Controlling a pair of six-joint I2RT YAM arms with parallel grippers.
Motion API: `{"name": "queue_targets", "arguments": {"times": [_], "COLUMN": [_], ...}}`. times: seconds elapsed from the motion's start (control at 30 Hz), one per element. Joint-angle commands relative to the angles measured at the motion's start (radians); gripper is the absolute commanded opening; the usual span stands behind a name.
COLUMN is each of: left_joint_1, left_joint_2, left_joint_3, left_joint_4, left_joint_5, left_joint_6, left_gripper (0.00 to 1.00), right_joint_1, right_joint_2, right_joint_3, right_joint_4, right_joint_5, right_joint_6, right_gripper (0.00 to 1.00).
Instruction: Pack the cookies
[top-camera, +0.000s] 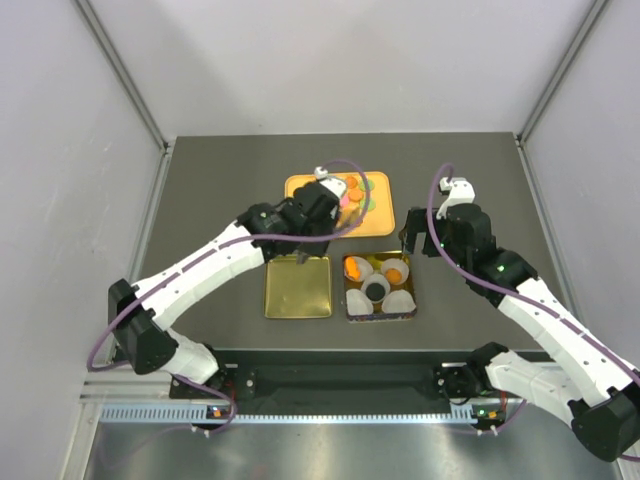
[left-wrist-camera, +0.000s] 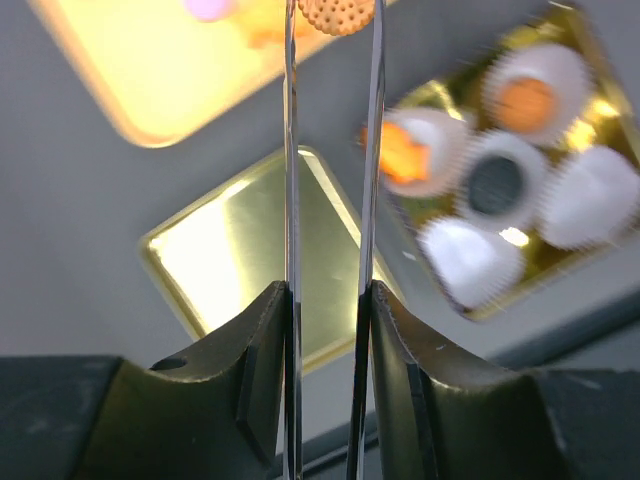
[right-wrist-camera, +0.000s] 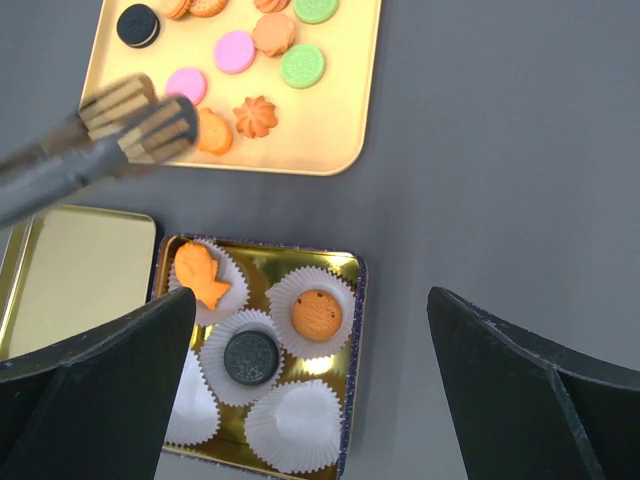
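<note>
Pick step — our left tool (right-wrist-camera: 140, 118) pinches round orange dotted cookie (left-wrist-camera: 338, 14) over yellow tray (right-wrist-camera: 340, 120); right tool (top-camera: 412, 238) wide, empty. Next we need carry to empty white paper cup (right-wrist-camera: 290, 425).

Table (top-camera: 220, 190): dark grey, I see it under everything.
Flat tray (right-wrist-camera: 330, 120): golden, on the far side from me.
Shallow tin (top-camera: 298, 290): golden, shiny, nearer to me.
Cup tin (right-wrist-camera: 342, 266): golden, just right of the shallow tin.
Paper cups (right-wrist-camera: 297, 425): five, white, pleated, inside the cup tin.
</note>
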Motion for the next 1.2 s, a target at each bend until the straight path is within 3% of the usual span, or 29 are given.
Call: {"name": "queue_targets", "arguments": {"times": [0.0,0.43,1.17], "left_joint_1": [-0.102,-0.397,-0.489], "left_joint_2": [-0.037,-0.012,0.026], "left_joint_3": [0.050,0.030,-0.052], "left_joint_4": [-0.032,-0.043,0.004], "left_joint_5": [-0.003,0.008,0.046], "left_joint_6": [-0.038,-0.150,-0.202], "left_gripper": [0.24,0.24,0.24], "right_joint_1": [-0.015,-0.032,-0.038], "right_joint_2": [-0.011,-0.029,-0.024], "right_joint_3": [0.022,0.035,0.022], "right_joint_4": [0.031,0.007,0.006], "right_joint_5": [0.007,0.026,0.023], "right_joint_6": [-0.010,-0.023,-0.022], "right_gripper": [1.00,1.00,1.00]}}
